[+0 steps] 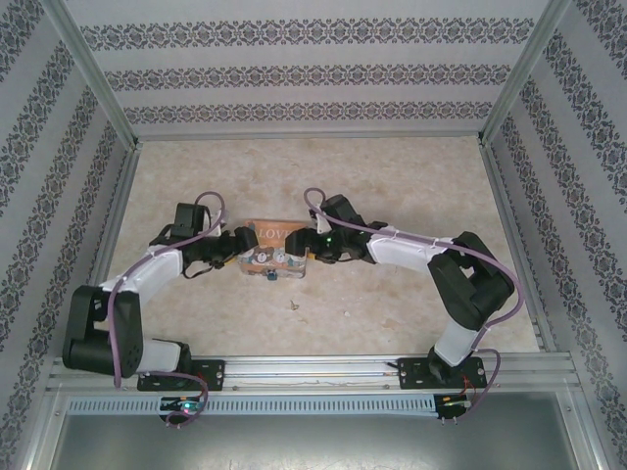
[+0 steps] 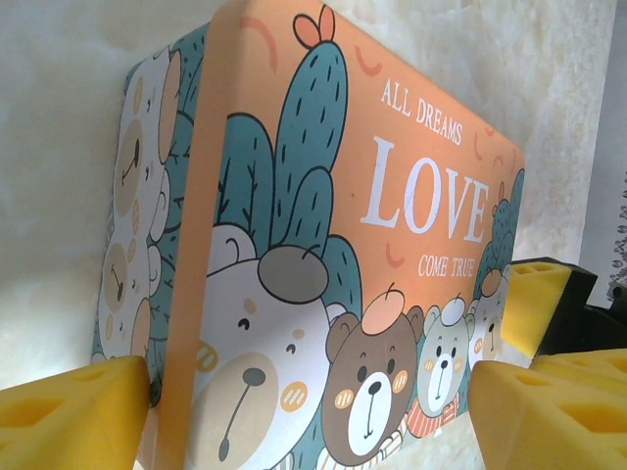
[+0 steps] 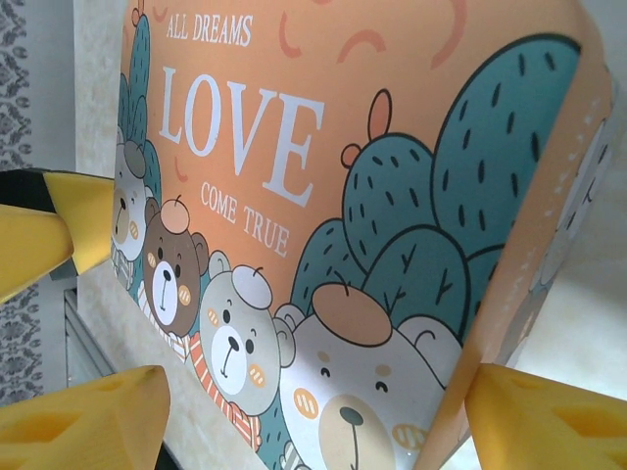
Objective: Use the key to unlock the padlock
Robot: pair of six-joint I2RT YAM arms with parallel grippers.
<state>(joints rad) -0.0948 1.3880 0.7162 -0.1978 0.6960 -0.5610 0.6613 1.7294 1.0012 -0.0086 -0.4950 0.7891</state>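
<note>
The rectangular orange box (image 1: pixel 272 235), printed with cartoon bears, teal cacti and the words "ALL DREAMS LOVE COME TRUE", sits near the middle of the beige mottled desk (image 1: pixel 411 186), its lid facing up. The two arms reach in from either side and meet at its short ends.

The tiny teal-blue padlock (image 1: pixel 266 275) shows in the top view at the near side of the box, at the middle of its width, just at the lower edge of the front face. It is too small there to make out the shackle or whether it is fastened.

The left pincer (image 1: pixel 238 257) is spread wide across the left end of the box. In its wrist view, one yellow foam pad (image 2: pixel 69 411) lies against the box's corner edge. The other pad (image 2: pixel 558 411) sits at the opposite side, and contact there cannot be told.

The right pincer (image 1: pixel 312 253) is likewise spread wide, at the right end of the box. One of its yellow pads (image 3: pixel 549 421) meets the box's corner. The other (image 3: pixel 88 421) stands apart, with a strip of desk showing between it and the box.

Each wrist view also catches a yellow pad of the opposite pincer at the far end of the box.

A small pale object (image 1: pixel 294 305) lies on the desk nearer the arm bases, well apart from the box. It is too small to identify.
</note>
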